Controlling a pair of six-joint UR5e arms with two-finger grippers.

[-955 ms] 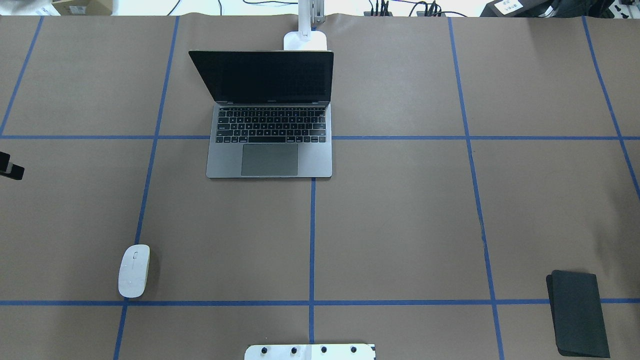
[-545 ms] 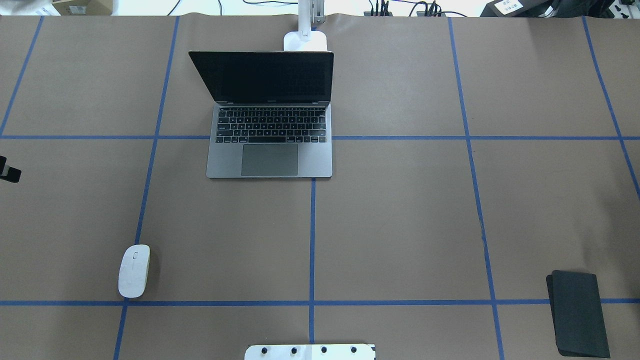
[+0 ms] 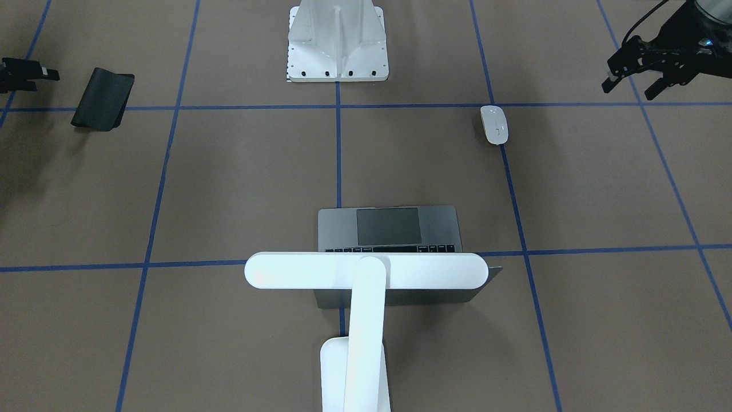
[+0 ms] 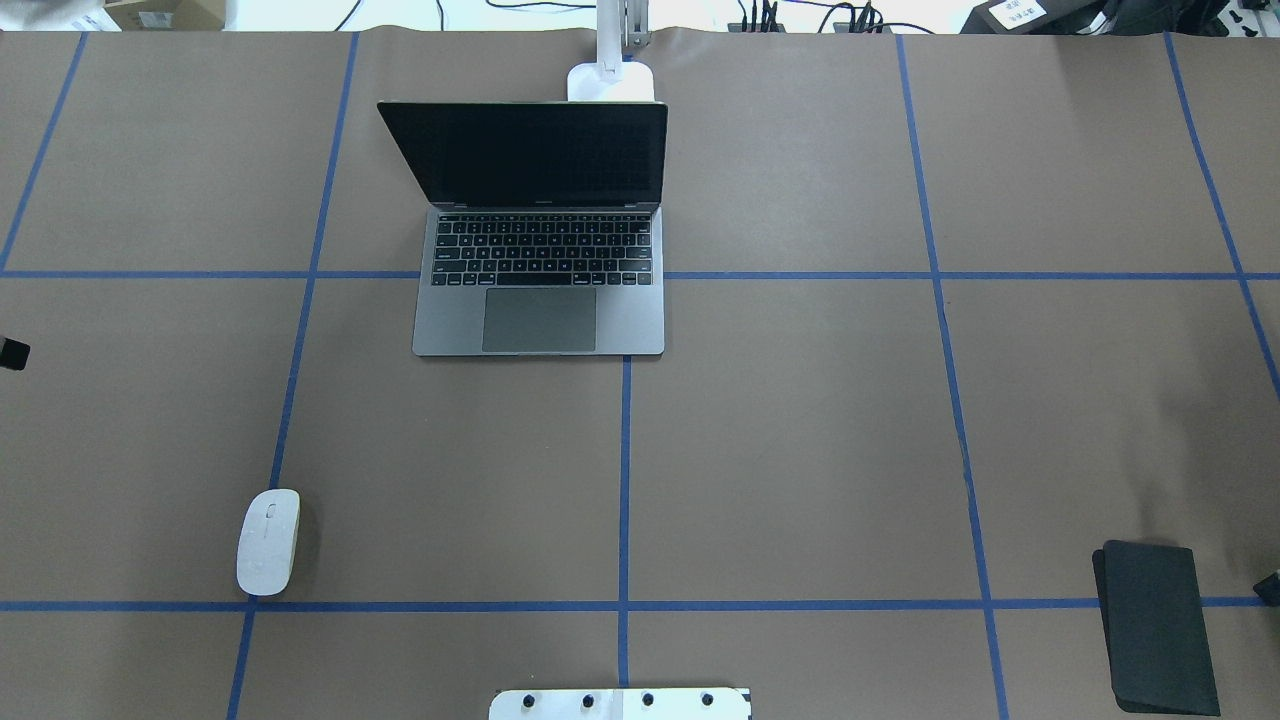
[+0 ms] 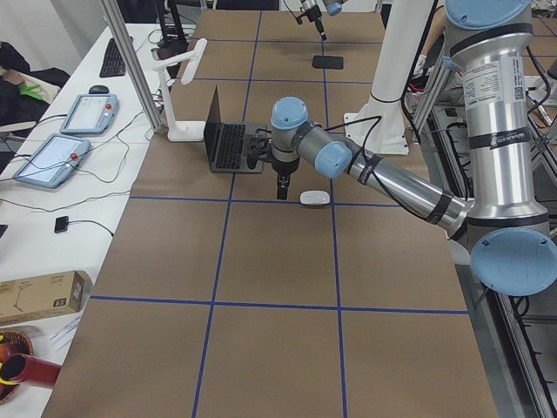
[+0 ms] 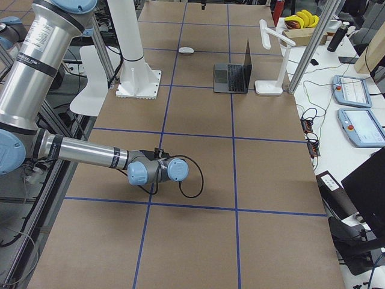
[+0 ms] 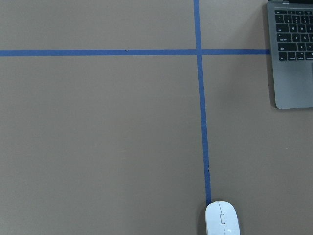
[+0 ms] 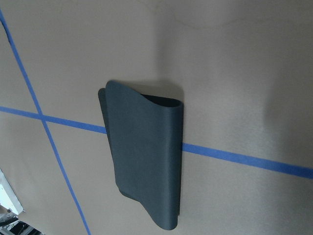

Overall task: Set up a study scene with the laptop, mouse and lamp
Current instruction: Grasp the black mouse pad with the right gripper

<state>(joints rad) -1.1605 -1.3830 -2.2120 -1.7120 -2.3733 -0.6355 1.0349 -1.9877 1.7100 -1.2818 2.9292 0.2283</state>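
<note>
Two things look placed: laptop (image 4: 630, 320) and lamp (image 3: 286, 272). The folded mat, by the right gripper, seems next. The left gripper (image 3: 629, 90) hangs spread and empty. The right gripper (image 3: 23, 74) is spread too.

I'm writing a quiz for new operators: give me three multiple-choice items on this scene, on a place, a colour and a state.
1. The laptop is: A) shut B) open, screen lit C) open, screen dark.
2. The folded mat is: A) black B) white C) red.
3. The mouse lies: A) on the mat B) on the table, apart from the laptop C) on the laptop.
1 C: lid raised, screen black. 2 A: black in every view. 3 B: it sits alone on the table.
</note>
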